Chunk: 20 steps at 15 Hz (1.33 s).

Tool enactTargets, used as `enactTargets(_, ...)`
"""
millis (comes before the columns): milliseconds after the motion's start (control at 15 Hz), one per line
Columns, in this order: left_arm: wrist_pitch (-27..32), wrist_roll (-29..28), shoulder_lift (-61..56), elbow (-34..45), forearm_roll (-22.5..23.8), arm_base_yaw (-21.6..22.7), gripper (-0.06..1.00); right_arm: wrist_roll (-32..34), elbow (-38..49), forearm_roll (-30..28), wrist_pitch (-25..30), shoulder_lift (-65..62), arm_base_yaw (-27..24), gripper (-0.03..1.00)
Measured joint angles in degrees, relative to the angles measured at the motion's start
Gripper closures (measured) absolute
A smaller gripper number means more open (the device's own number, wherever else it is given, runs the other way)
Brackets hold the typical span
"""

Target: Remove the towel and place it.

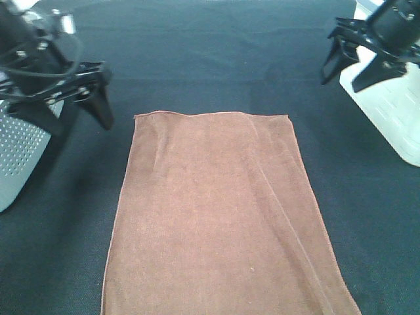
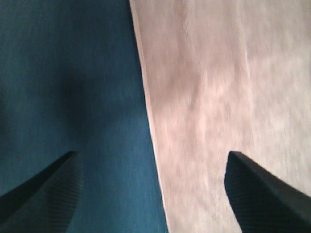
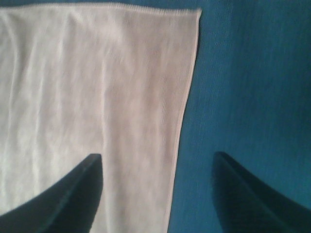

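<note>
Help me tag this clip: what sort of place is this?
Probably a robot test bench, not a home: a black table covering, a brown towel spread flat on it, and the left gripper and right gripper near its far corners.

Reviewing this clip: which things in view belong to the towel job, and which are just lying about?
Job in hand:
- brown towel, spread flat
- left gripper, open over one long edge
- right gripper, open over the other long edge, near a corner

Lying about:
- perforated grey basket
- white panel
- black table covering
</note>
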Motion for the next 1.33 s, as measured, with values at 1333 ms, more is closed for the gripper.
enactTargets(1333, -3.4, 8.8, 38.1, -36.4, -9.7, 3.5, 0.18, -4.1, -27.0, 4.1, -3.2, 34.7, -0.4, 0.35)
